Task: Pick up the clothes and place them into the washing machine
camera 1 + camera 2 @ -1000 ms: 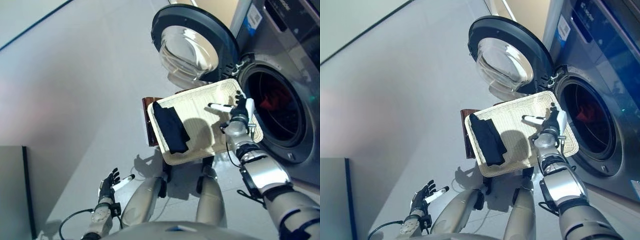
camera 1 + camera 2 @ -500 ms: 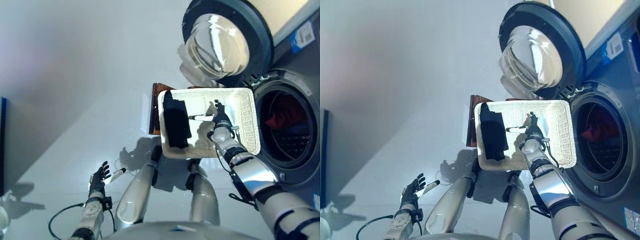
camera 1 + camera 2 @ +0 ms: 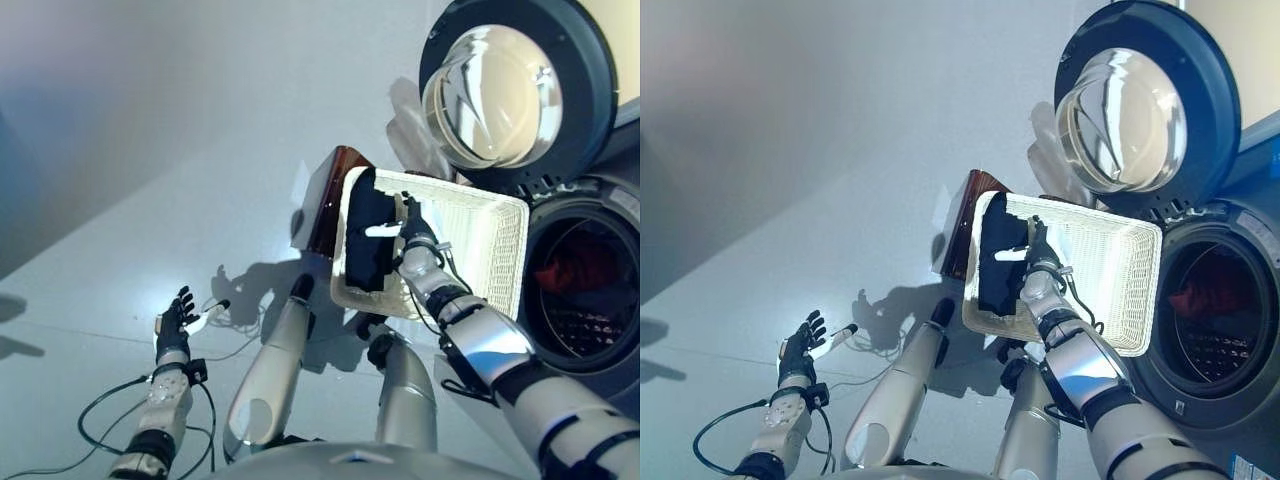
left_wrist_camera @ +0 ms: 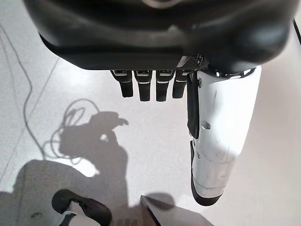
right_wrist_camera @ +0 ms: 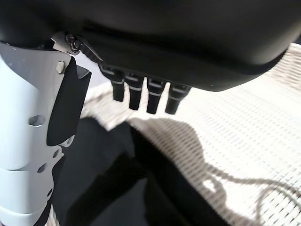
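Note:
A dark cloth [image 3: 365, 240] lies at the left end of the shallow wicker basket [image 3: 485, 250], which rests on the dark brown box [image 3: 325, 195] beside the washing machine [image 3: 590, 210]. My right hand [image 3: 412, 232] is open over the basket, its white-covered thumb reaching over the cloth's edge. In the right wrist view the straight fingers [image 5: 141, 94] hover just above the dark cloth [image 5: 117, 183] and the basket weave [image 5: 244, 141]. My left hand [image 3: 175, 320] hangs open low at the left, over the floor; its fingers [image 4: 146, 89] are straight.
The machine's round door [image 3: 510, 90] stands open above the basket. The drum opening [image 3: 580, 300] is at the right, with a red garment [image 3: 570, 262] inside. Pale floor [image 3: 150, 150] spreads to the left.
The camera has shifted. My right hand has moved across the basket from its machine-side end to the dark cloth. My left hand stays low and open.

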Controlling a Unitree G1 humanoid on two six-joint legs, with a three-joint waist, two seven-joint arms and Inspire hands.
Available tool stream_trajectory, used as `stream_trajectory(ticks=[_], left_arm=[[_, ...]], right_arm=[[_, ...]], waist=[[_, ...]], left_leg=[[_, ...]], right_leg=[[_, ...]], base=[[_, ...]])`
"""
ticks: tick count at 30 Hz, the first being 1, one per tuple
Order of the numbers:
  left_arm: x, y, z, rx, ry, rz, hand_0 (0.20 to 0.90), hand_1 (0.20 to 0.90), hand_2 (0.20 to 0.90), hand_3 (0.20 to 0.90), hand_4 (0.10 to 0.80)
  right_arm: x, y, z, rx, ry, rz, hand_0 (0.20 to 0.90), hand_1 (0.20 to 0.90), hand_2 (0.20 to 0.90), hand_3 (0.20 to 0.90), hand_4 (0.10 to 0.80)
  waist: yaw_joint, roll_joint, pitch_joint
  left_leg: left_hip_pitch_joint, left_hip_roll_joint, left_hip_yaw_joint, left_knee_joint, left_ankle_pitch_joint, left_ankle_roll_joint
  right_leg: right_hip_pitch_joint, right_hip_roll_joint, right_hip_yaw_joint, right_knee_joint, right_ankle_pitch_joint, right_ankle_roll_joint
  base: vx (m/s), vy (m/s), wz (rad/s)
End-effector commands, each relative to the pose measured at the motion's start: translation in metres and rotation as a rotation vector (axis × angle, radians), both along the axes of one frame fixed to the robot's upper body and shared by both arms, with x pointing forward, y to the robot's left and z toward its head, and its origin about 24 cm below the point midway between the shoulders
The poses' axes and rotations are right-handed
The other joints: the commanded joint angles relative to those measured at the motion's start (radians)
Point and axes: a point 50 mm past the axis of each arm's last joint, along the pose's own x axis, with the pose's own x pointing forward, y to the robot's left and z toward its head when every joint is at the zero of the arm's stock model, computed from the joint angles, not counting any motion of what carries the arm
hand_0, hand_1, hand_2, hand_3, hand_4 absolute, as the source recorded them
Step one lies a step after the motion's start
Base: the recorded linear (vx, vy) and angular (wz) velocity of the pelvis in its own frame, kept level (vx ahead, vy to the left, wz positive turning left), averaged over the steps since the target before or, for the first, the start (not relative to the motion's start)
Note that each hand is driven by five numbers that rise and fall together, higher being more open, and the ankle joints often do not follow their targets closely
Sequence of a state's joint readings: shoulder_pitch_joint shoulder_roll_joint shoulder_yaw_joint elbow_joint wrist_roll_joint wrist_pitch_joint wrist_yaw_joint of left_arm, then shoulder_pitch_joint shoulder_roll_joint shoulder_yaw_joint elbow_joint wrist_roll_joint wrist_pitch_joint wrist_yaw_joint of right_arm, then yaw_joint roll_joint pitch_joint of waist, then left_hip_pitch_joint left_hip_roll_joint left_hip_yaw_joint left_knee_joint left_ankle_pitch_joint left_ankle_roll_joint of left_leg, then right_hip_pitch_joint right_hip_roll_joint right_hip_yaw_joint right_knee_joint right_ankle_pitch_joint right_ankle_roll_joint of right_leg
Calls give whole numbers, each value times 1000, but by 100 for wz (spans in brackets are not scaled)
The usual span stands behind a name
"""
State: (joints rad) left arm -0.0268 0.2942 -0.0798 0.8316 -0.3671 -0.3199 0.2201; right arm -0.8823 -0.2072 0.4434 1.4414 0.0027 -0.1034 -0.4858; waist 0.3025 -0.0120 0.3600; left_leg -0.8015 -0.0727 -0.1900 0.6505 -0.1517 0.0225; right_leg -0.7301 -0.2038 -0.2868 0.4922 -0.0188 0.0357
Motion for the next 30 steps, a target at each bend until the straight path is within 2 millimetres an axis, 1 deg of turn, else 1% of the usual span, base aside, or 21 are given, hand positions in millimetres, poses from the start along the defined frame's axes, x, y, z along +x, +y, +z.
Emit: stream_trajectory(ticks=[1,2,3,4,5,6,7,9,10,11,13,14,15,16,19,25,27,30], left_arm=[[-2,21,18,72,-75,51,900,900,900,900,800],[6,16,23,68,-106,36,900,900,900,900,800],[6,16,23,68,-106,36,900,900,900,900,800],[10,16,26,71,-113,38,900,900,900,900,800],[14,10,27,65,-121,20,900,900,900,900,800],[18,0,28,61,-125,-24,900,900,900,900,800],[18,-1,28,61,-124,-25,900,900,900,900,800],[20,-5,31,65,-136,-42,900,900,900,900,800],[20,-8,30,62,-137,-50,900,900,900,900,800],[19,-10,30,61,-134,-61,900,900,900,900,800],[15,-13,26,62,-116,-67,900,900,900,900,800],[14,-13,25,60,-110,-68,900,900,900,900,800],[14,-15,25,61,-112,-75,900,900,900,900,800],[14,-18,24,60,-110,-85,900,900,900,900,800],[10,-22,19,50,-91,-92,900,900,900,900,800],[1,-23,12,50,-54,-97,900,900,900,900,800],[-3,-24,8,47,-39,-106,900,900,900,900,800],[-9,-22,5,42,-23,-106,900,900,900,900,800]], right_arm=[[5,-23,16,-164,-22,-67,900,900,900,900,800],[3,-30,15,-212,4,-87,900,900,900,900,800],[3,-30,15,-212,4,-87,900,900,900,900,800],[1,-37,14,-242,28,-107,900,900,900,900,800],[-3,-40,9,-252,59,-120,900,900,900,900,800],[-11,-51,1,-282,124,-153,900,900,900,900,800],[-11,-51,1,-282,124,-153,683,683,683,683,645],[-14,-63,2,-298,139,-196,354,354,354,354,410],[-18,-69,-1,-292,157,-214,321,321,321,321,386],[-22,-74,-4,-297,178,-222,216,216,216,216,312],[-25,-81,-6,-304,194,-240,260,260,260,260,343],[-27,-84,-7,-310,200,-242,260,260,260,260,343],[-29,-86,-8,-316,209,-245,241,241,241,241,329],[-31,-89,-10,-320,214,-251,200,200,200,200,300],[-39,-94,-18,-334,247,-266,200,200,200,200,300],[-50,-100,-27,-350,274,-287,200,200,200,200,300],[-55,-106,-29,-359,284,-311,200,200,200,200,300],[-62,-123,-27,-364,285,-364,200,200,200,200,300]], waist=[[60,52,-17],[75,66,-12],[74,66,-13],[82,73,-12],[89,83,-7],[110,103,-7],[110,104,-9],[125,124,-10],[131,132,-9],[138,140,-10],[148,151,-13],[151,154,-14],[155,158,-16],[156,162,-18],[152,172,-27],[138,171,-46],[129,170,-55],[111,168,-70]], left_leg=[[-63,-40,16,-39,56,-20],[-84,-52,6,-30,59,-19],[-86,-53,5,-29,59,-19],[-94,-57,2,-29,61,-19],[-103,-65,-2,-27,63,-19],[-113,-78,-10,-32,69,-18],[-115,-79,-11,-32,69,-18],[-126,-89,-19,-43,78,-16],[-130,-94,-18,-46,81,-14],[-132,-96,-18,-51,85,-13],[-135,-100,-17,-61,93,-11],[-137,-100,-15,-65,97,-11],[-138,-101,-13,-73,99,-10],[-140,-101,-10,-79,103,-10],[-130,-99,-5,-102,113,-9],[-95,-87,8,-132,118,-8],[-77,-83,14,-148,119,-8],[-48,-73,29,-168,122,-10]], right_leg=[[2,15,-7,153,-138,-9],[-17,5,-17,179,-151,-12],[-18,5,-18,180,-152,-12],[-27,-3,-23,195,-161,-12],[-34,-11,-28,207,-165,-12],[-44,-27,-37,229,-176,-14],[-45,-28,-38,230,-177,-14],[-52,-39,-38,241,-184,-13],[-58,-44,-38,250,-187,-14],[-62,-47,-36,254,-189,-14],[-68,-58,-35,255,-190,-16],[-71,-60,-33,257,-189,-16],[-75,-64,-30,255,-187,-16],[-78,-68,-29,254,-186,-15],[-74,-75,-21,246,-181,-13],[-46,-71,-8,213,-165,-11],[-32,-68,-1,192,-159,-10],[-7,-63,11,157,-142,-7]], base=[[-5,18,31],[6,15,39],[8,12,51],[14,3,44],[30,2,35],[21,-2,25],[23,-1,35],[17,7,48],[13,28,27],[12,27,13],[14,25,14],[10,34,27],[8,30,20],[8,17,-6],[33,17,-10],[28,5,-4],[20,-7,-9],[20,11,-11]])
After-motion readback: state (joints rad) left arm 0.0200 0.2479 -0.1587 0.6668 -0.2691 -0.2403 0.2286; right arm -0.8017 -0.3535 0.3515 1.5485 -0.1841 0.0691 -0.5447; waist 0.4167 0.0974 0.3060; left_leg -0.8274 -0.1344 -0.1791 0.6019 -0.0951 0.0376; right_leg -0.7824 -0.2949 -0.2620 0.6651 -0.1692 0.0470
